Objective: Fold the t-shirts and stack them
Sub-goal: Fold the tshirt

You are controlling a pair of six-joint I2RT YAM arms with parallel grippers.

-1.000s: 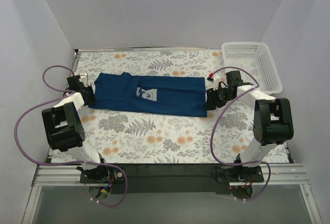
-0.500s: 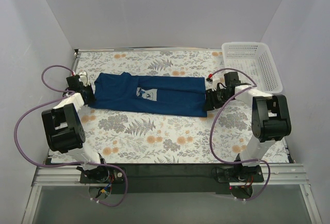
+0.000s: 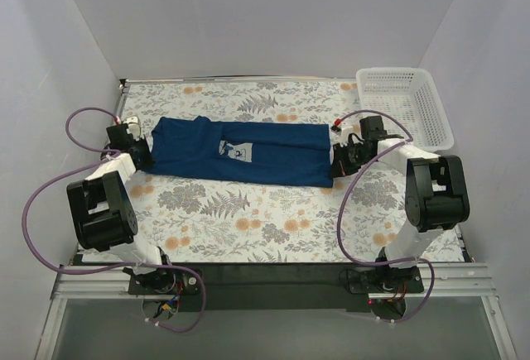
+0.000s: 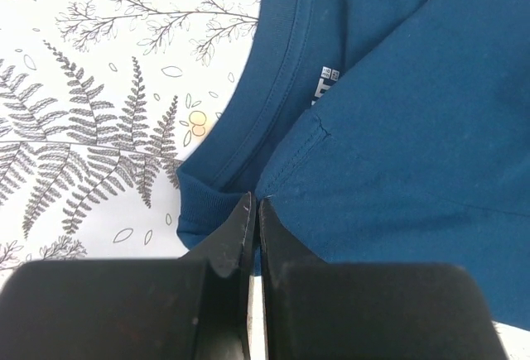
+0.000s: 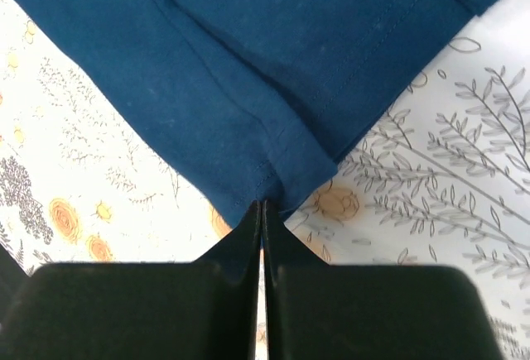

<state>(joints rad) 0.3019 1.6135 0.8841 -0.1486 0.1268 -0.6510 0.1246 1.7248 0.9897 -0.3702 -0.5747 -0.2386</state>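
A navy blue t-shirt (image 3: pixel 240 153) lies folded lengthwise into a long band across the floral table, with the pale print (image 3: pixel 235 151) showing near its middle. My left gripper (image 3: pixel 141 151) is shut on the shirt's neck end (image 4: pixel 273 186); the collar and white neck label (image 4: pixel 325 85) show in the left wrist view. My right gripper (image 3: pixel 338 161) is shut on the hem corner (image 5: pixel 273 180) at the shirt's right end. Both grippers (image 4: pixel 255 211) (image 5: pixel 262 211) sit low at the cloth.
A white plastic lattice basket (image 3: pixel 405 107) stands at the back right corner. The floral tablecloth (image 3: pixel 248 219) covers the table. Grey walls enclose the back and both sides. Purple cables loop beside each arm.
Both arms have shifted slightly, and the right gripper drew a little away to the right at the hem. The shirt lies much as before.
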